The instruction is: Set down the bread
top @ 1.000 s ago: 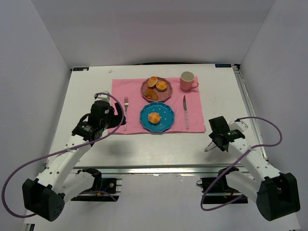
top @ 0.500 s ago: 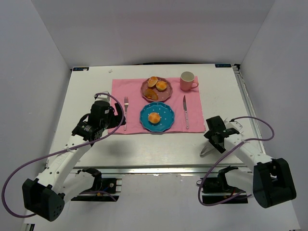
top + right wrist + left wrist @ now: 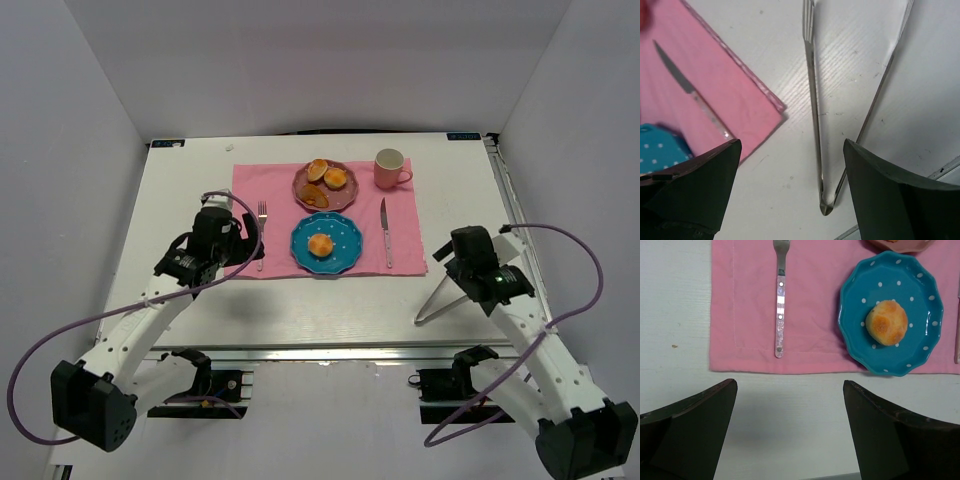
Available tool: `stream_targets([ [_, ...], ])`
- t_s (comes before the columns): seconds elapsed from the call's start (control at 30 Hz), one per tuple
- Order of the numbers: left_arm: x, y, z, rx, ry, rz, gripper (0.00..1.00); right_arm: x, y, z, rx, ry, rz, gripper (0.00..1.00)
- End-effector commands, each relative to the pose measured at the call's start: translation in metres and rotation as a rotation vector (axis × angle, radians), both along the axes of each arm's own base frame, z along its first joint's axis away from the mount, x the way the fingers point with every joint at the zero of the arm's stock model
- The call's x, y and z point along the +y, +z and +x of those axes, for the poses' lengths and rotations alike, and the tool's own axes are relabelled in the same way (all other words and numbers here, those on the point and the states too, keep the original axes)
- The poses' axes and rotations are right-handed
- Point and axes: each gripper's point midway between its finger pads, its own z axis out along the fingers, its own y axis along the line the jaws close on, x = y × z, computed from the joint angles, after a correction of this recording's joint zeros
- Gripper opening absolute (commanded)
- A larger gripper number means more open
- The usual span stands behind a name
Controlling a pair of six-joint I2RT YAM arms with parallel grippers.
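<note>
walls [image 3: 320, 60]: plain white, three sides | table [image 3: 330, 312]: white | light: even

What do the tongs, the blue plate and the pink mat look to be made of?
Tongs: thin bare metal, likely steel, judging by the bright, reflective strips.
Blue plate: probably glazed ceramic, possibly melamine; it has a glossy surface, a scalloped rim and white dots.
Pink mat: cloth; it looks matte, with a stitched hem line near its edge.

The bread [image 3: 886, 322] sits on the blue plate [image 3: 920, 290], fork [image 3: 780, 300] alongside.
</note>
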Motion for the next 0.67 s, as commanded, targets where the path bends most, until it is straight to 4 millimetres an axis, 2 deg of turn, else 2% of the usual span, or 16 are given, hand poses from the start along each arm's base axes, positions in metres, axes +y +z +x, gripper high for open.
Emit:
stream_targets([
  [0.0, -0.006, 0.012, 0.009, -0.019, -0.021, -0.004, 0.98, -0.011, 0.031, -0.011, -0.031, 0.013, -0.042, 0.89],
  [0.13, -0.01, 0.016, 0.017, -0.021, -0.024, -0.002, 0.98, -0.01, 0.056, -0.01, -0.082, 0.05, -0.049, 0.89],
  [0.27, -0.014, 0.025, 0.024, -0.038, -0.021, -0.021, 0.98, -0.004, 0.064, -0.01, -0.102, 0.116, -0.047, 0.89],
  [0.47, -0.011, 0.025, 0.021, -0.044, 0.0, -0.035, 0.98, 0.007, 0.082, -0.006, -0.229, 0.232, -0.041, 0.89],
  [0.63, -0.008, 0.023, 0.015, -0.046, 0.023, -0.049, 0.98, 0.011, 0.082, -0.004, -0.245, 0.324, -0.089, 0.89],
])
